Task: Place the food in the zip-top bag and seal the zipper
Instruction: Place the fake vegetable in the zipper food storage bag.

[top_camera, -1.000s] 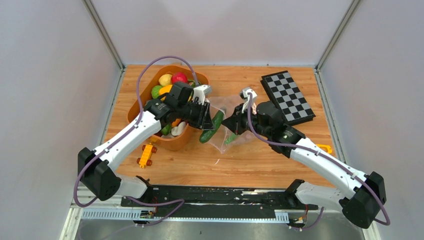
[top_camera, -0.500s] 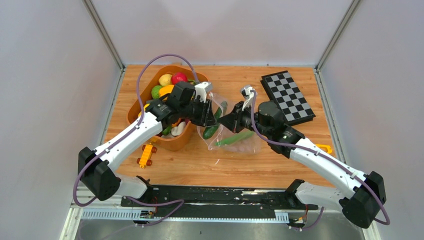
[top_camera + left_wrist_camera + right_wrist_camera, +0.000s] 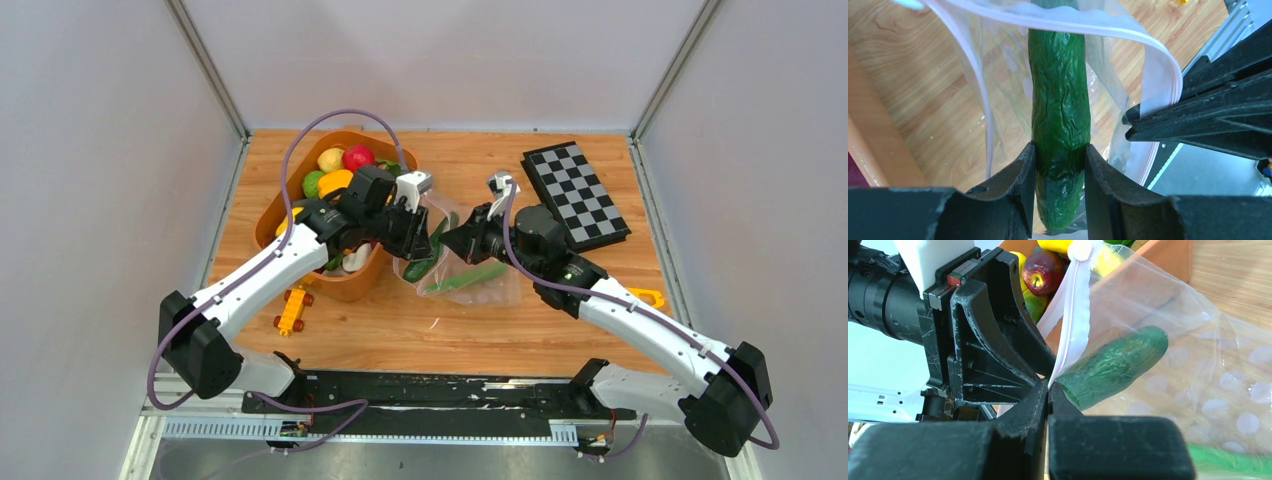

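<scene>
- Green cucumber (image 3: 1060, 125), clamped in the left claw (image 3: 1059, 152), pokes through the zipper (image 3: 1108, 29) into the zip-top bag (image 3: 495, 292).
- Right claw (image 3: 1049, 386), closed, pinches the zipper strip.
- Both arms reach inward, claws meeting above mid-worktop (image 3: 500, 340).

Green cucumber (image 3: 1060, 125), clear bag (image 3: 1168, 305), orange tub (image 3: 348, 288)

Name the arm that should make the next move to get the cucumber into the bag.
Left: the left gripper clamps the cucumber, partway through the zip-top bag mouth; the right gripper is pinching the zipper, holding the mouth open.
</scene>
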`<action>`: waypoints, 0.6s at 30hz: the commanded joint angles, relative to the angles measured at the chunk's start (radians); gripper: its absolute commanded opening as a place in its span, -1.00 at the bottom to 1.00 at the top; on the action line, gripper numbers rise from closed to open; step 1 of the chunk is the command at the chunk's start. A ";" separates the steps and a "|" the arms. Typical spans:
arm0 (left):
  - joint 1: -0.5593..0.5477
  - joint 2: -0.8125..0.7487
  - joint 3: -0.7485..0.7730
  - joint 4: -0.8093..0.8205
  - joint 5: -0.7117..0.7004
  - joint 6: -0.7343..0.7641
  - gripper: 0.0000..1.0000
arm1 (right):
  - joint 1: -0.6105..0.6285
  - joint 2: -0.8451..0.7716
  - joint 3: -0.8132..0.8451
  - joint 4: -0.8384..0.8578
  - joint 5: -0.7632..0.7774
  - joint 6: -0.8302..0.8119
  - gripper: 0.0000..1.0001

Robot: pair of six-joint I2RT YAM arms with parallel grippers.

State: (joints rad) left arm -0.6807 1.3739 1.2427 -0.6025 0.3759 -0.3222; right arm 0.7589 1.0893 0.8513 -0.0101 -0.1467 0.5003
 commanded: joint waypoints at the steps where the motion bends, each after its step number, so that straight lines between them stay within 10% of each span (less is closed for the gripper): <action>1: -0.005 0.007 0.052 -0.046 0.003 0.064 -0.37 | 0.004 -0.030 0.007 0.022 0.042 -0.006 -1.00; 7: -0.005 -0.046 0.023 0.036 0.013 0.033 0.05 | 0.004 -0.031 0.005 0.019 0.056 -0.015 -1.00; 18: -0.005 -0.060 0.030 0.038 0.000 0.027 0.16 | 0.004 -0.030 -0.013 0.026 0.094 -0.017 -1.00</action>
State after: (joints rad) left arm -0.6811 1.3590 1.2522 -0.5934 0.3824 -0.3008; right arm 0.7589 1.0828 0.8474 -0.0105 -0.0902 0.4961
